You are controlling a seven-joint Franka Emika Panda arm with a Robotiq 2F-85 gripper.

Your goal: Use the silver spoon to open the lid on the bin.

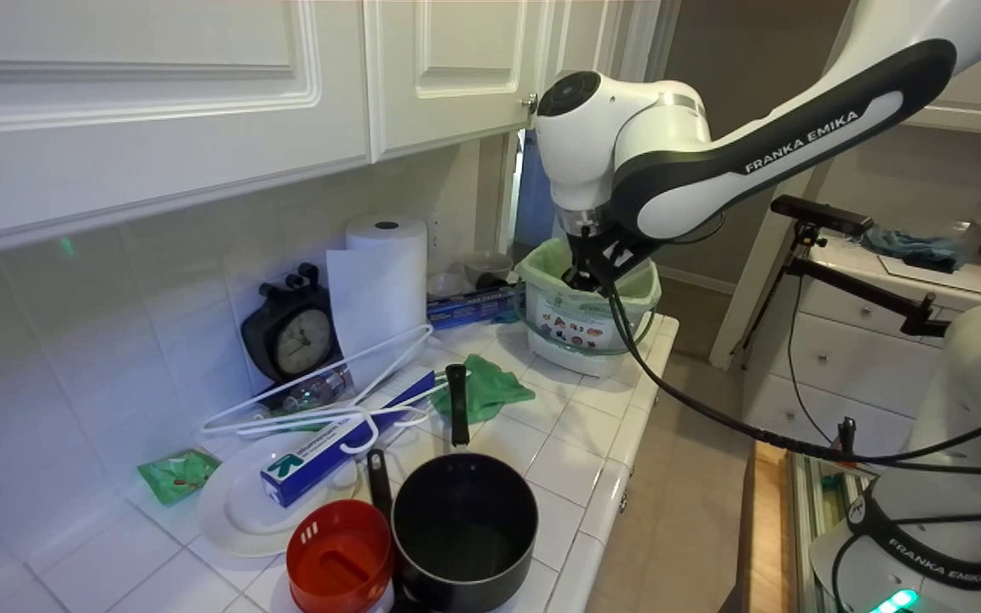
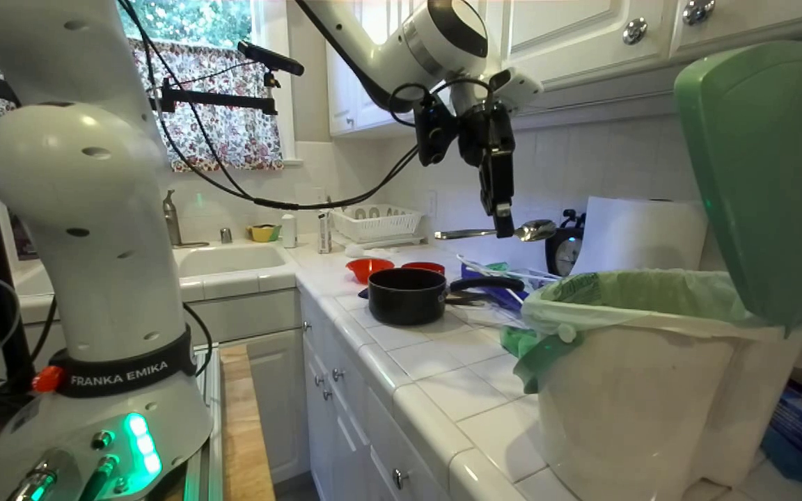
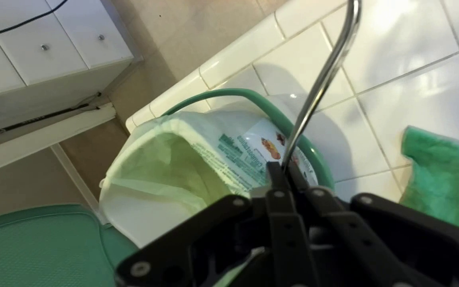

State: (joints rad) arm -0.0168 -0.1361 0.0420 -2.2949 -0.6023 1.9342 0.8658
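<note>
My gripper [image 3: 287,170] is shut on the silver spoon [image 3: 327,74], whose shaft rises away from between the fingertips in the wrist view. An exterior view shows the spoon [image 2: 537,229] lying about level in the air, its bowl toward the bin [image 2: 631,403] and higher than the bin's rim. The whitish bin, lined with a pale green bag, stands on the counter. Its green lid [image 2: 763,174] is swung up and leans back, so the mouth is uncovered; the wrist view catches the lid [image 3: 42,247] at lower left. In an exterior view the arm covers part of the bin [image 1: 580,328].
A green cloth [image 1: 490,393] lies beside the bin. Farther along the counter are a black pot [image 1: 465,528], a red bowl [image 1: 339,553], a foil box [image 1: 346,443] and white hangers. A paper towel roll [image 1: 392,272] stands by the wall, beneath overhanging cabinets [image 1: 456,68].
</note>
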